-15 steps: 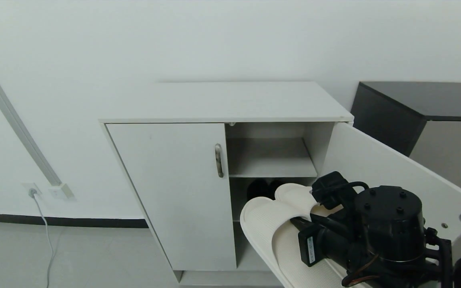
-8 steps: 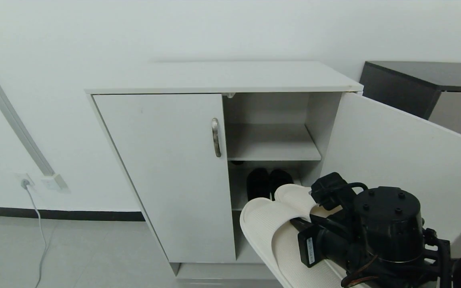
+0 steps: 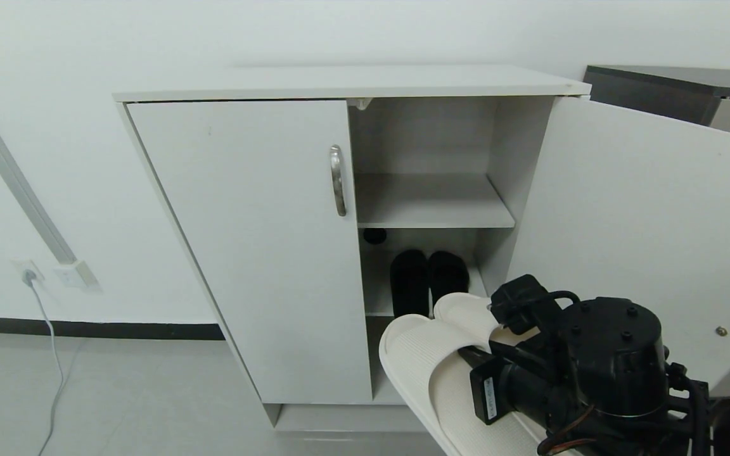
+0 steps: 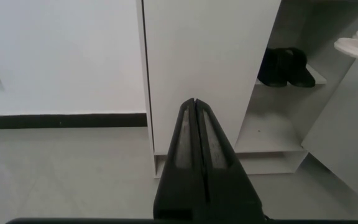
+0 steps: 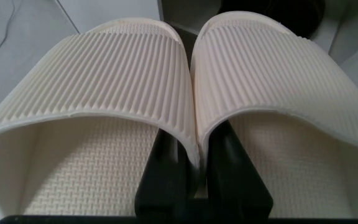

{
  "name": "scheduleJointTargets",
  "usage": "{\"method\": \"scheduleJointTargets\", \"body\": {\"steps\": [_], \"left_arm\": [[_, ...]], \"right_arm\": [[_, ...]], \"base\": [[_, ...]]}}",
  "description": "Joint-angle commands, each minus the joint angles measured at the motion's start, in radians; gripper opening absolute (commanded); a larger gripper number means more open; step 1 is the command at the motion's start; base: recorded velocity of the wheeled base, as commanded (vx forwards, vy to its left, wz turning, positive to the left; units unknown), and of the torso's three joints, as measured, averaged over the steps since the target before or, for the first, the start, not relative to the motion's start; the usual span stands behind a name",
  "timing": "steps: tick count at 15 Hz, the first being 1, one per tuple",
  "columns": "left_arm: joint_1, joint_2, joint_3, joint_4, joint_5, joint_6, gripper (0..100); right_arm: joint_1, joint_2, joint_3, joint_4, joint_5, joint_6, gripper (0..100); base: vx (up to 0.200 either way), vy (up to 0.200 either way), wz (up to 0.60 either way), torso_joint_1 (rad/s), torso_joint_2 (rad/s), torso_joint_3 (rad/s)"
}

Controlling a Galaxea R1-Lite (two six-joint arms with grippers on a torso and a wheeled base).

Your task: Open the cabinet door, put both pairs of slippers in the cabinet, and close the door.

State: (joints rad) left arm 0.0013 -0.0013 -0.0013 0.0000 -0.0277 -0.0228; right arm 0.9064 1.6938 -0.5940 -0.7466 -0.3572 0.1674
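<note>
The right gripper is clamped on the pair of cream ribbed foam slippers. Its 2 black fingers pinch the inner side walls of both slippers together, so the 2 hang side by side, touching. The pair is held in the air in front of the cabinet's open right half, toes towards it and outside the cabinet.

The left gripper hangs low before the closed left door. Its 2 fingers are pressed flat against each other with nothing between them, well apart from the door.

The white 2-door wooden cabinet stands on the grey floor against the white wall. Its left door, with an upright metal handle, is shut. The right door is swung wide open towards the robot's right.

Inside the open half, a pair of black slippers lies side by side on the middle shelf, toes inward. The upper shelf sits above them.

Farther off, a wall socket with a grey cable sits low on the wall to the left. A dark cabinet stands just beyond the open door.
</note>
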Motion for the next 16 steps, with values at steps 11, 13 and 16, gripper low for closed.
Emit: {"method": "scheduleJointTargets", "body": {"steps": [11,13,16], "left_arm": [[0.0,0.001,0.0,0.0,0.0,0.001,0],[0.0,0.001,0.0,0.0,0.0,0.003,0],[0.0,0.001,0.0,0.0,0.0,0.001,0]], "right_arm": [[0.039,0.245,-0.394,0.059,-0.399,0.0,0],[0.012,0.251,-0.598,0.369,-0.408,0.161,0],[-0.001,0.27,-0.779,0.596,-0.45,0.23,0]], "base": [[0.0,0.0,0.0,0.0,0.01,0.004],[0.0,0.0,0.0,0.0,0.0,0.0],[0.0,0.0,0.0,0.0,0.0,0.0]]}}
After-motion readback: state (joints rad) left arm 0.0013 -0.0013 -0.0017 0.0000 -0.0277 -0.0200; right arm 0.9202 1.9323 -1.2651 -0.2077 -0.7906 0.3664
